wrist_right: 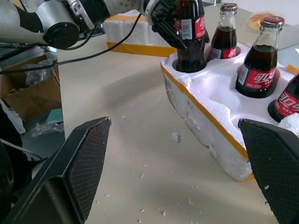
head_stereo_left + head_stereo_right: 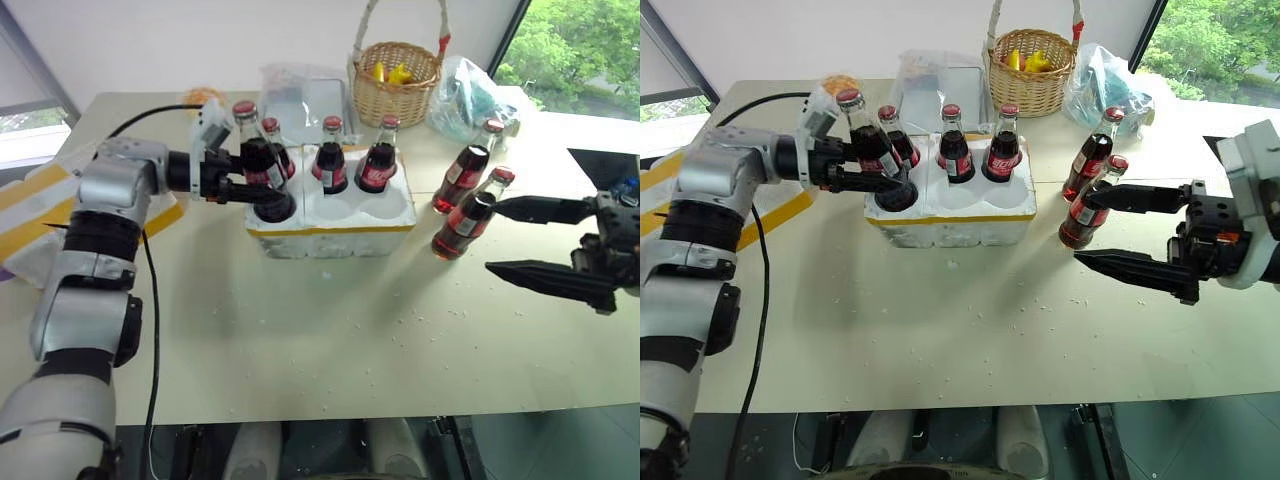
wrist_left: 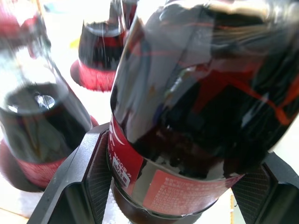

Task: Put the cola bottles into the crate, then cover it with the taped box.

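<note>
Glass, full of dark cola, so each of the cola bottles is heavy for its size, rigid, smooth and breakable; I judge the labelled belly the safest place to hold, since the neck is narrow and would let the bottle swing. My left end effector (image 2: 262,178) is clamped across the label of one bottle (image 2: 256,160), which tilts a little with its base at or in the near-left well of the crate (image 2: 335,222); whether it is fully seated I cannot tell. Three more bottles (image 2: 330,156) stand upright in the back wells, leaving the two near wells to the right of mine open. Two loose bottles (image 2: 467,214) stand on the surface (image 2: 300,330) just right of the crate, one behind the other. My right end effector (image 2: 520,238) hangs beside the nearer of them with its fingers spread wide and nothing between them. Foam walls are soft and crumbly, with white crumbs scattered over the surface, so a bottle dragged against a well rim could chip it. Room is good in front of the crate and tight behind, where a wicker basket (image 2: 397,82) and plastic bags (image 2: 470,95) crowd the back edge. What I take for the taped box (image 2: 35,200) lies at far left beyond my left arm, partly hidden.
</note>
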Controlling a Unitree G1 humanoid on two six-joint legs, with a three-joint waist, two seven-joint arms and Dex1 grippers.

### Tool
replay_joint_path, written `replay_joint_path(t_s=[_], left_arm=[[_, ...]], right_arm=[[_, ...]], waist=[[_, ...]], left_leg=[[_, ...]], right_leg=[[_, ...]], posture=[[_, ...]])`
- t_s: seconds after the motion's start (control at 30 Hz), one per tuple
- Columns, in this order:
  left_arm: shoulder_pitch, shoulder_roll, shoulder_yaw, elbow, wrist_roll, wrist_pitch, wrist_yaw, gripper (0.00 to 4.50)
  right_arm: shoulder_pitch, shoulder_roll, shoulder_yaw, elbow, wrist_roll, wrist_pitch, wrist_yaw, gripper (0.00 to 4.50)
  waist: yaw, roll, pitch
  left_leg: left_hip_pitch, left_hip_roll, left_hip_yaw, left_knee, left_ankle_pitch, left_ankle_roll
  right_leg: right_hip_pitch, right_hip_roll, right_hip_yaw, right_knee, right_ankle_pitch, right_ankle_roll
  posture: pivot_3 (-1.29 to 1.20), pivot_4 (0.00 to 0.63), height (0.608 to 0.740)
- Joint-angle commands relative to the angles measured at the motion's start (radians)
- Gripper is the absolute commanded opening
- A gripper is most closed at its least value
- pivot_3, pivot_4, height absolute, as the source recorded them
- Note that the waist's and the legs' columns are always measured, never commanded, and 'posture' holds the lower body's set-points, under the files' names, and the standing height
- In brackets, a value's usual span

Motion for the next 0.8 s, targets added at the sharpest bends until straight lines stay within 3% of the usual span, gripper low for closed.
replay_joint_path(t_s=[0.03, 0.07, 0.13, 0.2, 0.43, 0.53, 0.67, 0.8], left_arm=[[-0.054, -0.015, 0.01, 0.01, 0.021, -0.049, -0.039, 2.82], [-0.052, -0.018, 0.005, 0.017, 0.032, -0.052, -0.051, 2.82], [-0.047, -0.023, -0.006, 0.032, 0.057, -0.065, -0.068, 3.86], [-0.041, -0.025, -0.012, 0.042, 0.076, -0.084, -0.077, 4.41], [0.009, 0.0, 0.005, 0.008, 0.11, -0.141, -0.059, 4.41], [0.05, 0.054, 0.049, -0.095, 0.07, -0.087, -0.06, 4.41], [0.146, 0.173, 0.141, -0.309, -0.021, 0.056, -0.07, 4.41], [0.348, 0.366, 0.331, -0.613, -0.21, 0.308, -0.088, 4.41]], right_arm=[[0.015, 0.012, -0.038, -0.014, -0.015, -0.044, 0.009, 4.5], [0.018, 0.014, -0.036, -0.013, -0.017, -0.05, 0.01, 4.5], [0.02, 0.018, -0.028, -0.008, -0.025, -0.064, 0.013, 4.5], [0.023, 0.021, -0.02, -0.002, -0.033, -0.079, 0.016, 4.5], [0.039, 0.039, -0.003, 0.014, -0.074, -0.12, 0.022, 4.5], [0.043, 0.053, 0.005, 0.032, -0.115, -0.142, -0.007, 4.5], [0.068, 0.082, -0.002, 0.061, -0.159, -0.159, -0.043, 4.5], [0.144, 0.123, -0.04, 0.062, -0.175, -0.157, -0.065, 4.5]], waist=[[0.001, 0.0, 0.0], [0.001, 0.0, 0.0], [0.0, 0.0, 0.0], [0.0, 0.0, 0.0], [-0.001, 0.0, 0.0], [-0.004, 0.0, 0.0], [-0.004, 0.0, 0.0], [-0.007, 0.0, 0.0]], left_leg=[[0.0, 0.0, 0.0, 0.0, 0.0, 0.0], [-0.001, 0.0, 0.0, 0.001, 0.0, 0.0], [-0.001, 0.0, 0.0, 0.002, 0.0, 0.001], [-0.001, 0.0, 0.0, 0.003, -0.001, 0.001], [-0.004, 0.0, 0.0, 0.01, -0.003, 0.005], [-0.005, 0.0, 0.0, 0.012, -0.003, 0.005], [-0.005, 0.0, -0.001, 0.012, -0.003, 0.005], [-0.005, 0.001, -0.001, 0.011, -0.003, 0.006]], right_leg=[[0.0, 0.0, 0.0, 0.0, 0.0, 0.0], [0.0, 0.0, 0.0, 0.0, 0.0, 0.0], [0.0, 0.0, 0.0, 0.0, 0.001, 0.001], [0.0, 0.0, 0.0, 0.0, 0.001, 0.002], [0.0, 0.0, 0.0, 0.002, 0.001, 0.002], [0.0, 0.0, 0.0, 0.002, 0.001, 0.002], [-0.001, 0.0, 0.0, 0.004, 0.001, 0.002], [-0.001, 0.0, 0.0, 0.006, 0.001, 0.002]], posture=[[0.0, 0.15, 0.737], [0.0, 0.15, 0.737], [0.0, 0.15, 0.737], [0.0, 0.15, 0.737], [0.0, 0.15, 0.737], [0.0, 0.15, 0.737], [0.0, 0.15, 0.737], [0.0, 0.15, 0.737]])
